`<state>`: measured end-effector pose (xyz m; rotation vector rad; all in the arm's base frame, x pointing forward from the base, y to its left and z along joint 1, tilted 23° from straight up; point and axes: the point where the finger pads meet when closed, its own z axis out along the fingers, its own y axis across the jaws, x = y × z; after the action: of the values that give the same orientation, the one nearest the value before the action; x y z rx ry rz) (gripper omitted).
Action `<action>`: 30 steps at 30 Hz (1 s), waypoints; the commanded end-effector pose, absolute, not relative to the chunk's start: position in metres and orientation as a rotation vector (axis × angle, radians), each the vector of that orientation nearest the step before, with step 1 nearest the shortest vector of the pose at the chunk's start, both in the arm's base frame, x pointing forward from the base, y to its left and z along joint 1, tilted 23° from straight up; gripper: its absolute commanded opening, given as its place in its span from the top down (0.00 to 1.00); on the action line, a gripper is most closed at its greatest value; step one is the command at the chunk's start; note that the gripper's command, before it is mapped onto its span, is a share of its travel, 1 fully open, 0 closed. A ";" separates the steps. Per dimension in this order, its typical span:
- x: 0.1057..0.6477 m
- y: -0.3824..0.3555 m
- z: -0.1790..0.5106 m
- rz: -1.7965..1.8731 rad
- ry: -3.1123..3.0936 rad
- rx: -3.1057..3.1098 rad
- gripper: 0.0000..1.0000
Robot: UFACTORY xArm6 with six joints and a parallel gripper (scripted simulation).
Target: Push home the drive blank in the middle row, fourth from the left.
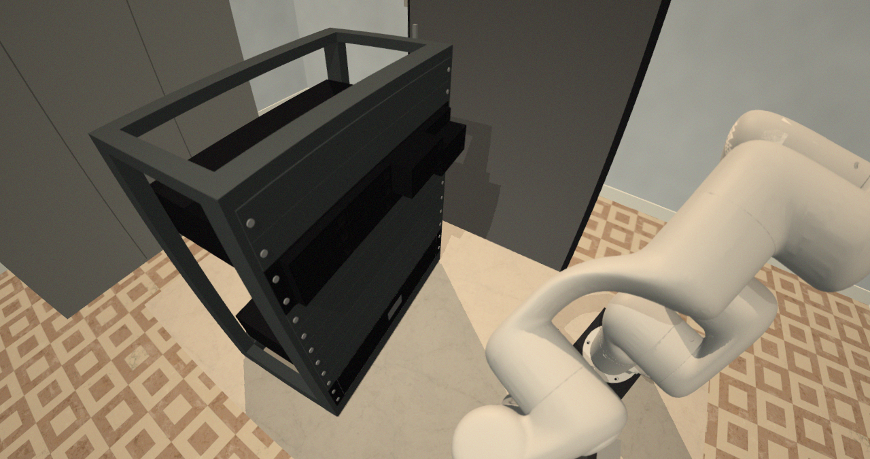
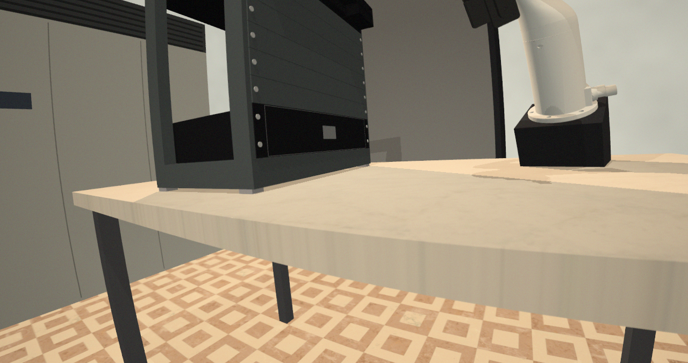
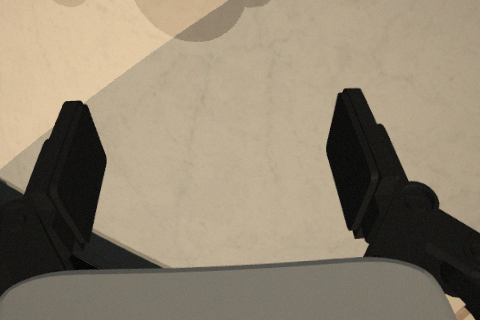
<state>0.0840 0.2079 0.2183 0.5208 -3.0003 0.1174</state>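
The dark grey open-frame rack [image 1: 291,213] stands on the table, and in the exterior view its lower part shows [image 2: 259,86]. The black storage chassis [image 1: 365,200] sits in its upper front. Black drive blanks stand out at its far right end [image 1: 435,151]; I cannot tell single rows or blanks apart in this dark view. They also show at the top edge in the exterior view [image 2: 356,12]. My gripper [image 3: 214,124] is open and empty, pointing down at the table top, well away from the rack front. It shows at the top of the exterior view [image 2: 486,2].
A black panel with a small grey label [image 2: 312,130] fills the rack's bottom front. The arm's black base block [image 2: 563,137] stands on the table right of the rack. Tall grey cabinets [image 1: 73,121] and a dark panel [image 1: 535,91] stand behind the table.
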 end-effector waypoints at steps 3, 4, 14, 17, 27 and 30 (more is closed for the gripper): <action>0.084 0.209 0.219 0.114 -3.002 0.521 0.00; 0.084 0.209 0.219 0.114 -3.002 0.521 0.00; 0.085 0.209 0.220 0.112 -3.004 0.518 0.00; 0.086 0.209 0.221 0.108 -3.009 0.507 0.00; 0.097 0.213 0.229 0.074 -3.050 0.414 0.00; 0.106 0.213 0.229 0.062 -3.070 0.384 0.00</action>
<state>0.0953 0.2117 0.2265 0.4284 -3.0432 0.0824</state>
